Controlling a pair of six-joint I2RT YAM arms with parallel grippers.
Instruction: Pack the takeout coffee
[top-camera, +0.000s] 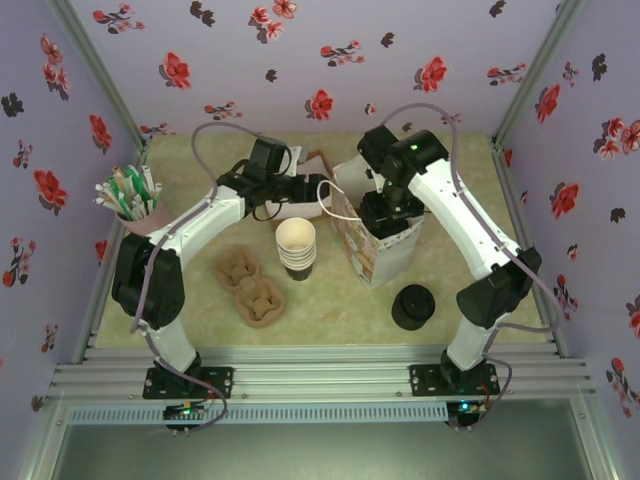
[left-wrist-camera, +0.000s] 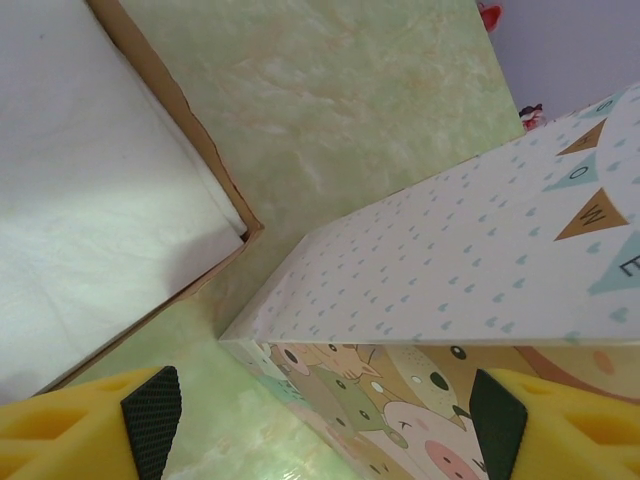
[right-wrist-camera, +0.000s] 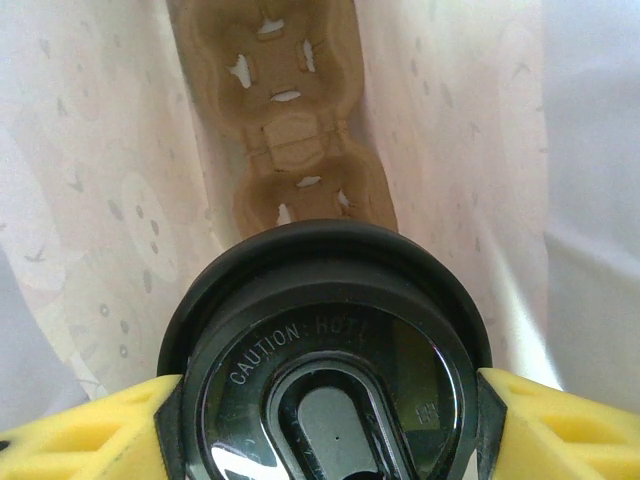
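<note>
The takeout coffee (right-wrist-camera: 325, 360) shows its round black lid marked "CAUTION: HOT". My right gripper (right-wrist-camera: 328, 412) is shut on it, a yellow finger with a black pad at each side of the lid. It hangs inside the white paper bag (top-camera: 385, 255), over a brown pulp cup carrier (right-wrist-camera: 290, 110) lying on the bag's floor. My left gripper (left-wrist-camera: 325, 425) is open beside the bag's cartoon-animal side (left-wrist-camera: 450, 290). The bag's corner lies between its fingers, and the left pad (left-wrist-camera: 152, 420) stands apart from it.
A stack of lidless cups (top-camera: 297, 245) stands left of the bag, with more pulp carriers (top-camera: 250, 288) in front of it. A pile of black lids (top-camera: 412, 306) sits front right. A cup of stirrers (top-camera: 130, 200) is far left. A brown box of white napkins (left-wrist-camera: 90, 190) lies behind the cups.
</note>
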